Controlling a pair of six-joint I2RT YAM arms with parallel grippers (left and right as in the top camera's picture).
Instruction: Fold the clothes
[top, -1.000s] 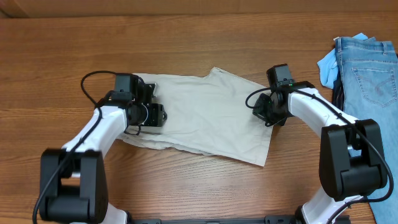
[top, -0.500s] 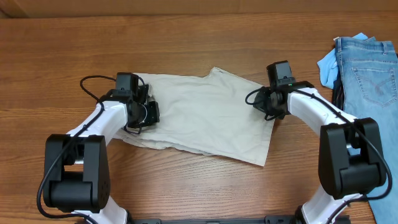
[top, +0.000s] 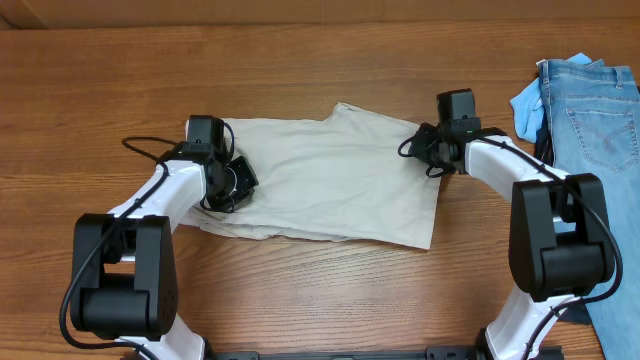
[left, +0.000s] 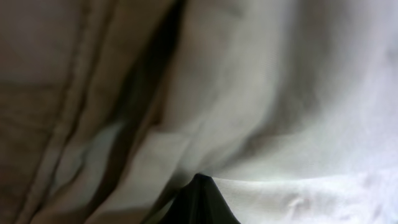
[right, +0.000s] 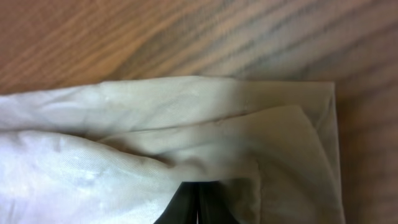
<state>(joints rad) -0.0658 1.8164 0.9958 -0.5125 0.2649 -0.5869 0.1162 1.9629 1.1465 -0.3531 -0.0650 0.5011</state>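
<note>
The cream garment (top: 330, 180) lies folded and flat in the middle of the table. My left gripper (top: 236, 172) is shut on its left edge; the left wrist view shows wrinkled cream cloth (left: 261, 112) with a seam right over the closed black fingertips (left: 200, 202). My right gripper (top: 428, 150) is shut on the garment's upper right corner; the right wrist view shows the closed fingertips (right: 198, 205) pinching layered cream cloth (right: 161, 130) near its hemmed corner, with wood beyond.
Blue denim jeans (top: 600, 120) lie at the table's right edge, with a small light-blue cloth (top: 527, 106) beside them, close to my right arm. Bare wooden table (top: 300, 60) surrounds the garment.
My right gripper has moved toward the far side with the cloth. The garment's right side has been pulled straighter, and its lower right corner has shifted up.
</note>
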